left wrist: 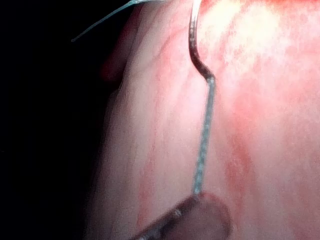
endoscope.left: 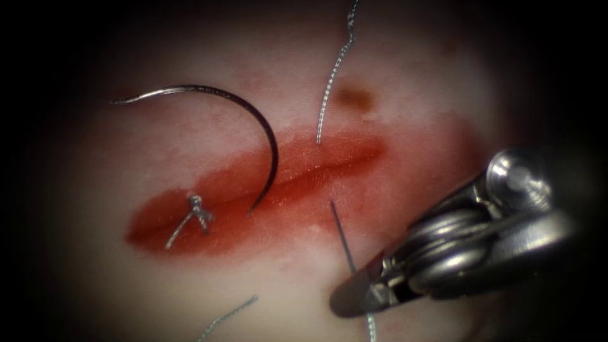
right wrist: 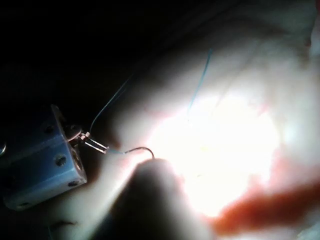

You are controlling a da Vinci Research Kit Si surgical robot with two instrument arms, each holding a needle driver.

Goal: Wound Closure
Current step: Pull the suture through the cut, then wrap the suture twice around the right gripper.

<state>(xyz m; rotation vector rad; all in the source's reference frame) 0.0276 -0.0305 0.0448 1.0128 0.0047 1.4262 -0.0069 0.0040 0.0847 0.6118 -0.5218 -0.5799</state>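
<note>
While needle (endoscope.left: 266,136) hangs clear of tissue (endoscope.left: 190,278), right hand (endoscope.left: 354,297) on thread (endoscope.left: 342,237).

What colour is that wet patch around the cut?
Red fluid, deepest along the cut; clearest in the endoscope view.

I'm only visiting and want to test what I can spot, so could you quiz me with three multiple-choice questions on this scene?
1. Where is the needle?
A. In the right pincer
B. Hanging by its thread over the tissue, left part
C. Right of the cut

2. How many knots sit in the cut?
A. One
B. Three
C. Five

3. What is the right pincer doing?
A. Open, holding nothing
B. Shut on the needle
C. Shut on the thread

Answers:
1 B: the needle arcs over the tissue, untouched by any tool, with one end over the cut.
2 A: a single knot shows near the cut's left end.
3 C: the thread runs into the closed right pincer.
</note>
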